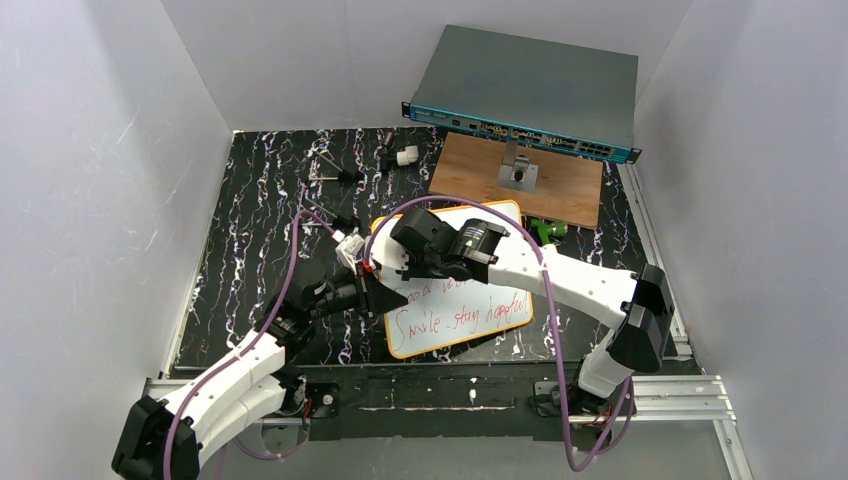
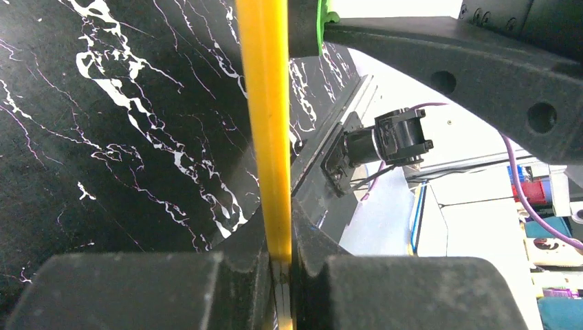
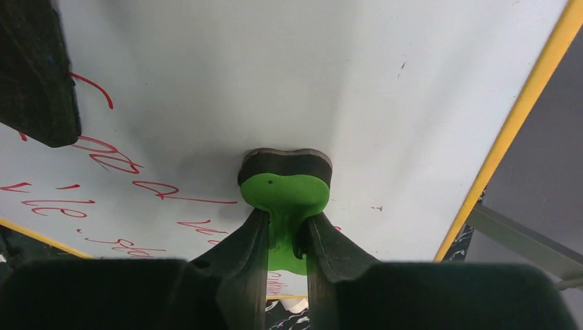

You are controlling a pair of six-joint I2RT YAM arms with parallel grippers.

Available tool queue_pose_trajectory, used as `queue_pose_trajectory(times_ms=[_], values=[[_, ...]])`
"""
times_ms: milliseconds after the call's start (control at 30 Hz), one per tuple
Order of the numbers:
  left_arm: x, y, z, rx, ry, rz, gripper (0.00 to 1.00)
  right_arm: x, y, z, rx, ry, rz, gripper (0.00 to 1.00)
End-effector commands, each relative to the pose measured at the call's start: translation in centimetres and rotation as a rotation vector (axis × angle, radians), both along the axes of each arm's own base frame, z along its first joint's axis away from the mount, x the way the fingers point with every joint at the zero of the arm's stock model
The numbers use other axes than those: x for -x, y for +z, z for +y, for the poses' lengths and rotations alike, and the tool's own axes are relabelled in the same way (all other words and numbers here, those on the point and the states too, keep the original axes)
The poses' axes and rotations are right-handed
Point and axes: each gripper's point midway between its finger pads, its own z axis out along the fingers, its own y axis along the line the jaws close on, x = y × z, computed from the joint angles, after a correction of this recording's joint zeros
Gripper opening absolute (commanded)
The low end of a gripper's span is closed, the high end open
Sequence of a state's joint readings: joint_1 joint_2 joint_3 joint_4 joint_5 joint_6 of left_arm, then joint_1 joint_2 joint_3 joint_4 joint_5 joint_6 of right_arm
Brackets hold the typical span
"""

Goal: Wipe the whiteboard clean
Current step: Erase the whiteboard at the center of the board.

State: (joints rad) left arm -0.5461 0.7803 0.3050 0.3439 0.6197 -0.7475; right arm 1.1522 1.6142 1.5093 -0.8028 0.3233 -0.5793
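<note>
The whiteboard (image 1: pixel 470 318) is held up above the black marbled table, white with a yellow frame and red handwriting (image 3: pixel 103 148) on its near half. My left gripper (image 1: pixel 372 292) is shut on the board's left edge; in the left wrist view the yellow frame (image 2: pixel 265 103) runs between its fingers down to the left gripper (image 2: pixel 280 258). My right gripper (image 3: pixel 285 223) is shut on the stem of a green eraser (image 3: pixel 285 192), whose dark pad presses flat on the board (image 3: pixel 275 75). From above, the right gripper (image 1: pixel 388 262) sits over the board's upper left part and hides the eraser.
A brown wooden board (image 1: pixel 560 190) with a small metal stand (image 1: pixel 517 172) lies behind the whiteboard, under a grey network switch (image 1: pixel 530 90). A green object (image 1: pixel 548 230) rests by the whiteboard's far right corner. Small white parts (image 1: pixel 405 155) and a thin tool (image 1: pixel 340 175) lie at the back left.
</note>
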Motion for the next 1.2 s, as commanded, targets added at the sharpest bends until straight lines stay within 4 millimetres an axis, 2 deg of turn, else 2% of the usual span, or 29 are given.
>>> queue_pose_trajectory(times_ms=[0,133,200,300,500,600,767,900,967,1067,1167], values=[[1.1,5.4,-1.0,0.123,-0.118,-0.232,0.00,0.2,0.3,0.7,-0.028,0.012,0.019,0.01],[1.0,5.3,-1.1,0.119,-0.120,-0.226,0.00,4.3,-0.8,1.2,-0.012,0.151,0.179,0.01],[1.0,5.4,-1.1,0.119,-0.121,-0.224,0.00,5.1,-1.1,1.3,-0.015,0.175,0.210,0.01],[1.0,5.5,-1.1,0.119,-0.116,-0.228,0.00,4.2,-1.1,1.3,-0.015,0.145,0.173,0.01],[1.1,5.4,-0.9,0.116,-0.109,-0.229,0.00,-0.3,0.3,0.4,-0.082,-0.028,0.101,0.01],[1.0,5.4,-0.9,0.114,-0.107,-0.231,0.00,-1.7,0.8,-0.3,-0.109,-0.078,0.103,0.01],[0.9,5.4,-0.9,0.114,-0.101,-0.235,0.00,-0.7,0.1,-1.0,-0.114,-0.055,0.163,0.01],[0.8,5.3,-0.8,0.112,-0.095,-0.235,0.00,3.4,-0.4,-0.2,-0.134,0.070,0.347,0.01],[0.8,5.3,-0.8,0.111,-0.093,-0.236,0.00,5.0,-0.8,0.1,-0.122,0.117,0.375,0.01],[0.8,5.5,-0.8,0.113,-0.091,-0.236,0.00,4.3,-1.4,0.2,-0.106,0.093,0.330,0.01],[0.9,5.5,-0.8,0.115,-0.090,-0.234,0.00,1.1,-0.7,-0.2,-0.115,-0.008,0.231,0.01]])
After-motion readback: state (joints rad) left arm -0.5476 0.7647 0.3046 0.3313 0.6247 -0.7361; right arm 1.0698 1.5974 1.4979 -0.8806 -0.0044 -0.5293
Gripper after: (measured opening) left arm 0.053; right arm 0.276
